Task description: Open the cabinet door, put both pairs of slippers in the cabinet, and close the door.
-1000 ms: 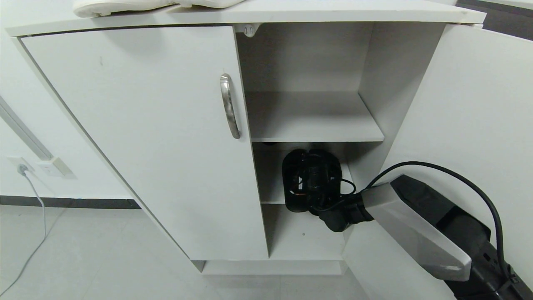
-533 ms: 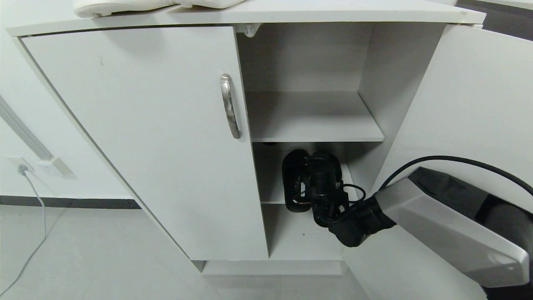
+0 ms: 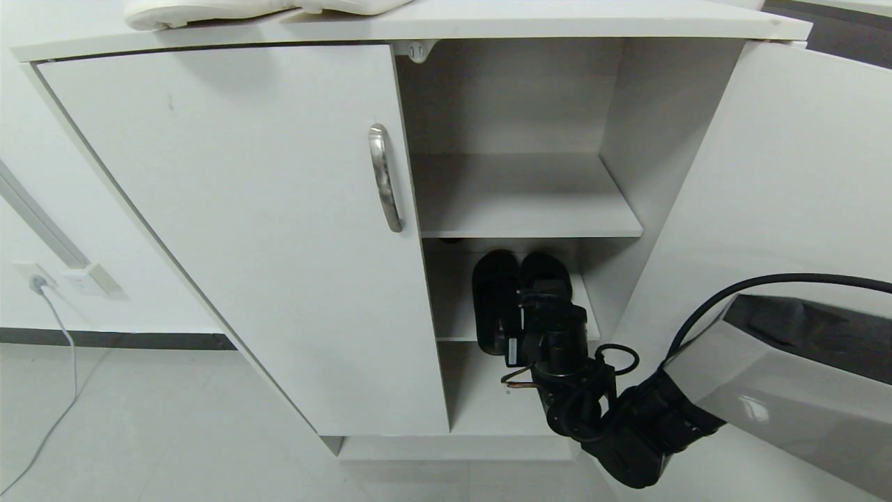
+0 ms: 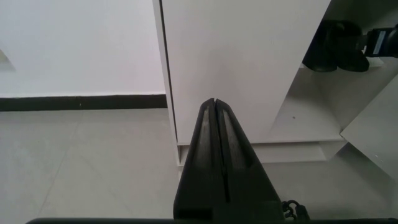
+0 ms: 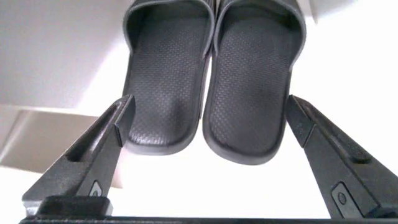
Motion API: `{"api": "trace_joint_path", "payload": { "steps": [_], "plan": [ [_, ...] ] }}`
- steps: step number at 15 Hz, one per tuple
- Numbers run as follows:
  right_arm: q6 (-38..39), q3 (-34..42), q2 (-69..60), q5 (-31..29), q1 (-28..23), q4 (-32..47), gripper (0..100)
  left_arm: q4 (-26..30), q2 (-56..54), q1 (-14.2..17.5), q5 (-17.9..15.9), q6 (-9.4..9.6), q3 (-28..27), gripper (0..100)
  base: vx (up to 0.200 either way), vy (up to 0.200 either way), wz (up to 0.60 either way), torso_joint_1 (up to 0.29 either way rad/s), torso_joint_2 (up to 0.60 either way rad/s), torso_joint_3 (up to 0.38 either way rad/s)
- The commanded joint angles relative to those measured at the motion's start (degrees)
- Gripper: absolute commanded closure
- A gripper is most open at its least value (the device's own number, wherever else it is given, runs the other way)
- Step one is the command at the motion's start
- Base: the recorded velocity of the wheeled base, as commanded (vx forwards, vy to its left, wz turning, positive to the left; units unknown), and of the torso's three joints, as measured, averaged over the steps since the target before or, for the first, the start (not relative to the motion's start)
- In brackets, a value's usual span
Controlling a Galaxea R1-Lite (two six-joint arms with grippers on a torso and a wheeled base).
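Observation:
A pair of black slippers (image 3: 496,296) (image 5: 211,81) (image 4: 334,50) lies side by side on the lower shelf (image 3: 453,314) of the white cabinet, heels toward me. My right gripper (image 3: 542,301) (image 5: 209,102) is open just in front of the shelf edge, one finger (image 5: 106,134) off each outer side of the pair, touching neither. The cabinet's right door (image 3: 766,181) stands open; the left door (image 3: 230,209) with its metal handle (image 3: 385,178) is closed. A white soft pair (image 3: 244,8) lies on the cabinet top. My left gripper (image 4: 214,106) is shut and empty, low above the floor before the closed door.
An upper shelf (image 3: 523,199) and the cabinet floor (image 3: 488,401) are bare. A wall socket with a cable (image 3: 36,282) is at the far left. Tiled floor (image 3: 174,432) spreads in front of the cabinet.
My right gripper has let go of the black slippers and drawn back out of the cabinet toward me. The slippers stay on the lower shelf.

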Motion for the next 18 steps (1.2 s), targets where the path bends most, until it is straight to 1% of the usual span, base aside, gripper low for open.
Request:
{"api": "trace_joint_path", "payload": {
  "steps": [1,3,12,18],
  "plan": [
    [-0.01,1.95,-1.56,-0.09,0.63,-0.24,0,-0.01,0.07,0.0,-0.04,0.0,0.0,100,0.0,0.0,0.0,0.0,0.0,0.0],
    [-0.01,2.3,-1.56,-0.09,0.89,-0.24,0,-0.01,0.07,0.0,-0.04,0.0,0.0,100,0.0,0.0,0.0,0.0,0.0,0.0],
    [-0.01,3.35,-1.47,-0.35,2.38,-0.24,0,-0.01,0.07,0.0,-0.04,-0.09,0.0,100,-0.2,0.0,0.0,0.001,0.0,0.002],
    [-0.01,4.15,-1.56,-0.35,2.3,-0.33,0,-0.01,0.07,0.0,0.05,-0.09,0.0,100,0.0,0.0,0.0,0.0,0.0,0.0]
  ]
}}
